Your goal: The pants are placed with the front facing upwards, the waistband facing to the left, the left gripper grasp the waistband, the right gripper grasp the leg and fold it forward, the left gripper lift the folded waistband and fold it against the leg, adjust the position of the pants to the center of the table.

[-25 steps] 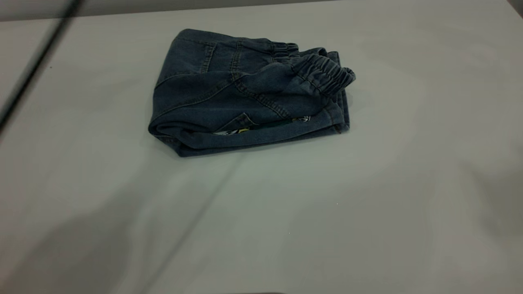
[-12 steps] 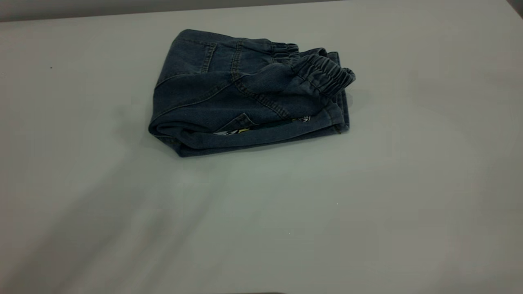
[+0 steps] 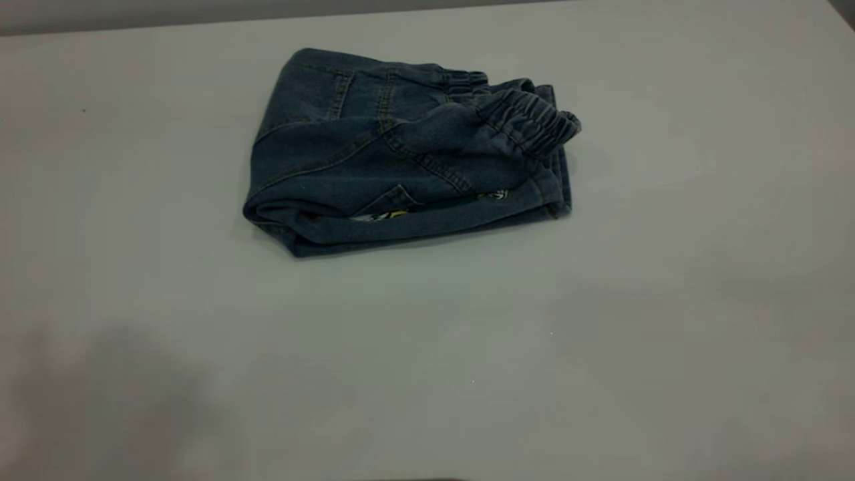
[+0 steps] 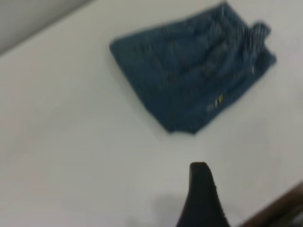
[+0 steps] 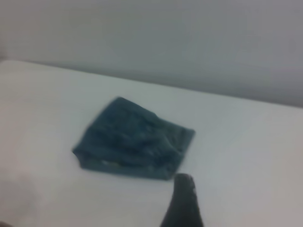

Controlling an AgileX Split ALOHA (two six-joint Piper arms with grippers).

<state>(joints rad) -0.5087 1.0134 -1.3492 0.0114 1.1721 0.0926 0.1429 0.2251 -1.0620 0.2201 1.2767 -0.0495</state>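
- Currently folded into a compact bundle: pants (image 3: 401,157), lying in the upper middle of the exterior frame on the counter (image 3: 601,347), flat and untouched.
- Waistband (image 3: 534,120) doubled over on top, at the upper right of the bundle, its ruched elastic edge raised slightly off the layers beneath.
- Leg (image 3: 427,224) folded underneath, forming the lower edge of the bundle; a thin strip of white and yellow print exposed between the layers along that edge.
- Seams and a pocket edge visible across the top layer; left side of the bundle rounded at the fold.
- Left end effector (image 4: 201,189): only one dark finger seen, at the bottom centre of the left wrist frame, well apart from the pants (image 4: 194,71), which lie at the upper middle to upper right there. Open. Nothing held on the visible finger.
- Right end effector (image 5: 183,201): only one dark finger seen, at the bottom centre of the right wrist frame, near the lower right corner of the pants (image 5: 135,139) in that frame, contact not seen. Open.
- Neither end effector within the exterior frame; soft shadows only, at the lower left and right of the counter.
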